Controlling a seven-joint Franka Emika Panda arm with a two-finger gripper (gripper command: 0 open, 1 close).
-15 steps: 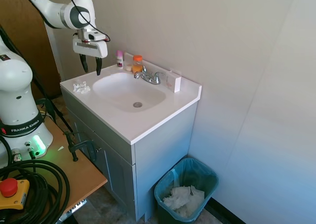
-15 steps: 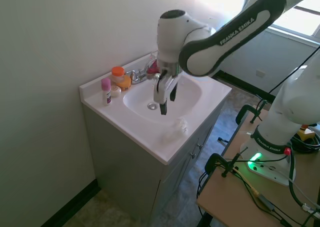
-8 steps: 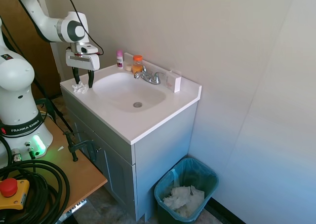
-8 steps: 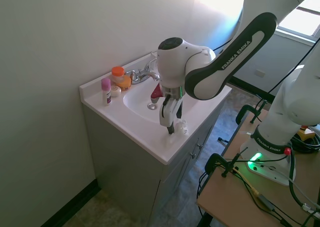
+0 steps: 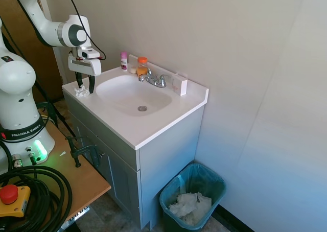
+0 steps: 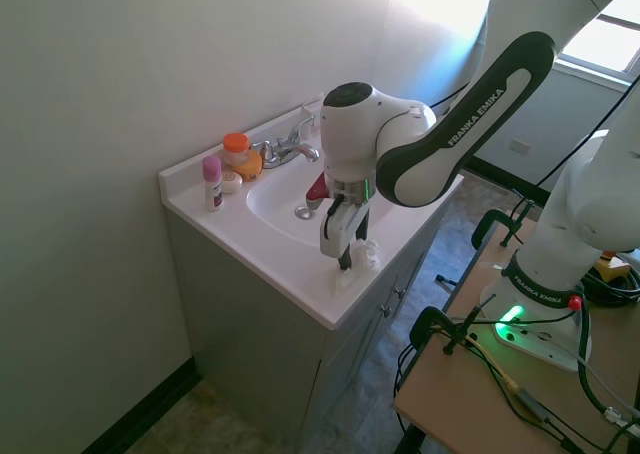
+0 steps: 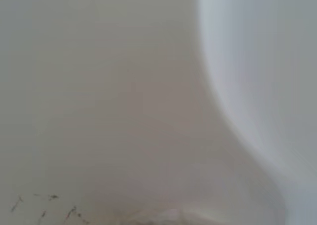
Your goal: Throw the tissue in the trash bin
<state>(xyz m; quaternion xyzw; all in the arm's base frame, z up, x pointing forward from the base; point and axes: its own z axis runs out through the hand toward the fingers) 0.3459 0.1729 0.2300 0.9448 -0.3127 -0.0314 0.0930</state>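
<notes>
gripper (image 5: pixel 85 85) low over vanity corner, fingers apart, straddling tissue (image 5: pixel 82 91) | tissue on countertop (image 5: pixel 148 127) directly beneath it | teal trash bin (image 5: pixel 192 200) well apart, on floor below

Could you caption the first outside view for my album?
Open gripper straddles the tissue on the sink counter; trash bin waits below.

Blurred white countertop (image 7: pixel 99 111) beside the curved sink basin (image 7: pixel 267 61) edge
</notes>
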